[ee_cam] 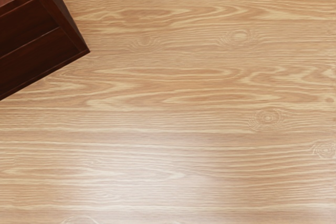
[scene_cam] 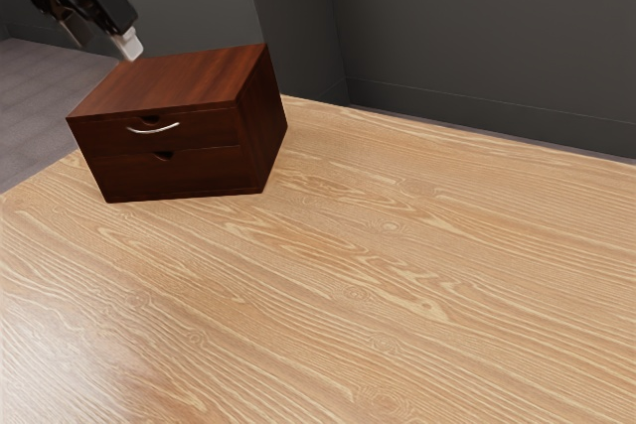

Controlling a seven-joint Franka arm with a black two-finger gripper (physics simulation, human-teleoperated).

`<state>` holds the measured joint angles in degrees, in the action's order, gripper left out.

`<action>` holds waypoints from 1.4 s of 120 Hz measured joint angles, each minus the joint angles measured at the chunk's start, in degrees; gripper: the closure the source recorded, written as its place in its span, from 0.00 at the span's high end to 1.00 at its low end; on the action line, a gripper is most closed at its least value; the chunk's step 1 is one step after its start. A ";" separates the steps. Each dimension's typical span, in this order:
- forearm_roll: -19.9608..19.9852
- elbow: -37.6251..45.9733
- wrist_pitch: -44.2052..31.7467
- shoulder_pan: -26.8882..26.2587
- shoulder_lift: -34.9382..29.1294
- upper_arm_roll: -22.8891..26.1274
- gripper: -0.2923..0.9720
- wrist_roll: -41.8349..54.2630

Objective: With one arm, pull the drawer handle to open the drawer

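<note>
A dark red-brown wooden cabinet (scene_cam: 179, 121) with two drawers stands on the table at the exterior view's upper left. The top drawer (scene_cam: 164, 131) carries a curved silver handle (scene_cam: 153, 129), and its front lies flush with the cabinet. The lower drawer (scene_cam: 169, 171) has only a small notch at its top edge and also sits flush. My gripper (scene_cam: 127, 45) hangs high above the level of the cabinet's top, clear of the handle. In the wrist view a corner of the cabinet (ee_cam: 31, 40) shows with the two drawer fronts.
The cabinet rests on a light wood-grain table (scene_cam: 397, 275) that spreads wide to the exterior view's right and front. Dark grey walls (scene_cam: 477, 27) stand behind it. A grey floor (scene_cam: 35, 96) lies past the table's left edge.
</note>
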<state>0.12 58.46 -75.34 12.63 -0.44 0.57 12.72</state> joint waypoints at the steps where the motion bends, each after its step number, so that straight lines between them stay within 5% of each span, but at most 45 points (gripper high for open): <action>1: 0.52 0.06 0.06 -0.03 -0.03 0.01 0.77 -0.01; 20: 5.99 4.04 -0.10 -1.07 -0.09 0.13 0.77 -0.19; 40: 6.79 37.46 -7.43 1.08 -19.15 3.76 0.77 -0.95; 75: 4.80 69.07 -15.49 3.26 -40.04 3.68 0.77 -5.09; 94: 2.81 73.05 -19.21 5.52 -43.27 2.06 0.77 -0.22; 136: -0.02 73.59 -32.54 9.56 -44.00 0.09 0.77 38.65; 168: -2.02 73.43 -39.25 10.12 -41.38 -0.22 0.77 59.59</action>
<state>-1.90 131.89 -114.58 22.76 -41.82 0.35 72.31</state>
